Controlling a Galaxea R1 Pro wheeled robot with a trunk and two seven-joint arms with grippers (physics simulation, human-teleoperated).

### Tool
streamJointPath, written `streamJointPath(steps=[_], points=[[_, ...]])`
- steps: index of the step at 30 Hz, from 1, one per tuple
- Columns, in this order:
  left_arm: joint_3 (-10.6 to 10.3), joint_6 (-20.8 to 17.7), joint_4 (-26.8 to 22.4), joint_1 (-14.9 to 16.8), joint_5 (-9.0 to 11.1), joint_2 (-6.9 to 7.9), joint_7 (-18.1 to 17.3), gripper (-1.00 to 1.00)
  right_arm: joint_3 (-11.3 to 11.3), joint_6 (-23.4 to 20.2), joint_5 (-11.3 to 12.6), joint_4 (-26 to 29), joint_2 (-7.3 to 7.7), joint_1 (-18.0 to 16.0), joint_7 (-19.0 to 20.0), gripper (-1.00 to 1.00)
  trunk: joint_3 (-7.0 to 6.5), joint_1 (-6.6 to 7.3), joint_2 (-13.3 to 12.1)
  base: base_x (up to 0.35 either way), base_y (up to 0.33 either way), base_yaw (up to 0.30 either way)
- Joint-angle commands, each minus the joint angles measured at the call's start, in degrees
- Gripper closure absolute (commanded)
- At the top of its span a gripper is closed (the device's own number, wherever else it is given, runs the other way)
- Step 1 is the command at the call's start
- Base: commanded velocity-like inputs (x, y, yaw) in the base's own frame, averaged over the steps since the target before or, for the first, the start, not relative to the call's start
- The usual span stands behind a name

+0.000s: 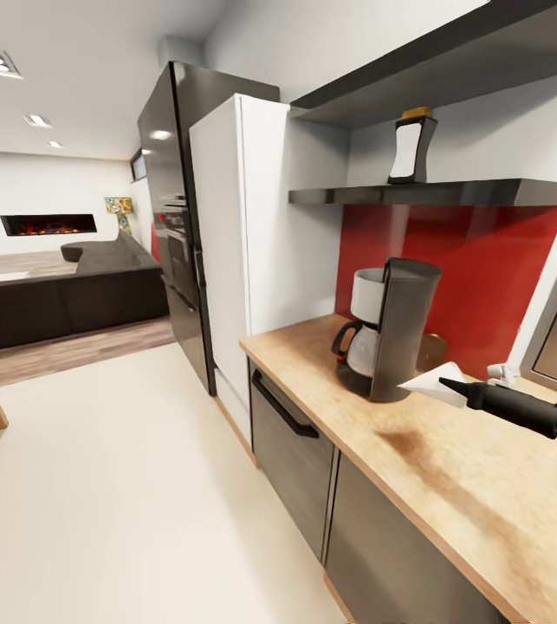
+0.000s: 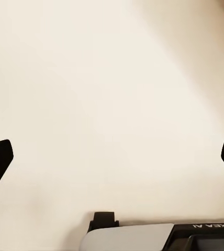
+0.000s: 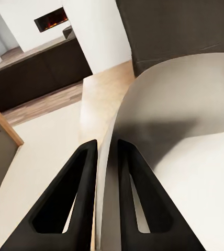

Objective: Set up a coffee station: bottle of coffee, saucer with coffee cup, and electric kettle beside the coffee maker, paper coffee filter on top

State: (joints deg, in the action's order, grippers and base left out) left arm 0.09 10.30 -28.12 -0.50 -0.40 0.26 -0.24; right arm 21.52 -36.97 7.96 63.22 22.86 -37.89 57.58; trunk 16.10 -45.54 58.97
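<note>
now the right gripper [image 3: 108, 157] pinches the filter [image 1: 430, 386] just beside the coffee maker [image 1: 388, 328] above the counter, toward its front edge; left gripper [image 2: 112, 157] wide; bottle [image 1: 412, 147] on shelf [image 1: 434, 192].

The light-wood tabletop [image 1: 451, 485] runs from frame centre to the lower right, above grey cabinet fronts. The coffee maker [image 1: 388, 329] stands on it near its far end. On the dark shelf [image 1: 486, 192], upper right, stands the bottle of coffee [image 1: 413, 146].
</note>
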Motion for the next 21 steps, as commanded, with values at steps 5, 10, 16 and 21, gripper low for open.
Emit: streamJointPath(steps=[5,10,16,21], points=[[0.0,0.1,-0.1,0.0,0.0,0.01,0.0,-1.00,0.0,-0.5,0.3,0.0,-0.01,0.0,0.1,1.00,0.05,-0.01,0.0,0.000,0.000,-0.237],[0.0,0.1,-0.1,0.0,0.0,0.03,0.0,-1.00,0.0,-0.4,0.3,0.1,-0.01,0.0,0.1,1.00,-0.02,-0.01,0.0,0.000,0.047,-0.255],[0.1,0.1,-0.1,0.0,0.0,0.08,-0.1,-1.00,-0.1,-0.4,0.4,0.1,-0.01,0.0,0.1,1.00,-0.06,-0.01,0.0,-0.022,0.224,-0.093],[0.1,0.1,-0.1,0.0,0.0,0.09,-0.1,-1.00,-0.1,-0.4,0.4,1.4,-0.15,0.0,0.1,1.00,-0.07,-0.01,0.0,-0.060,0.285,-0.028]])
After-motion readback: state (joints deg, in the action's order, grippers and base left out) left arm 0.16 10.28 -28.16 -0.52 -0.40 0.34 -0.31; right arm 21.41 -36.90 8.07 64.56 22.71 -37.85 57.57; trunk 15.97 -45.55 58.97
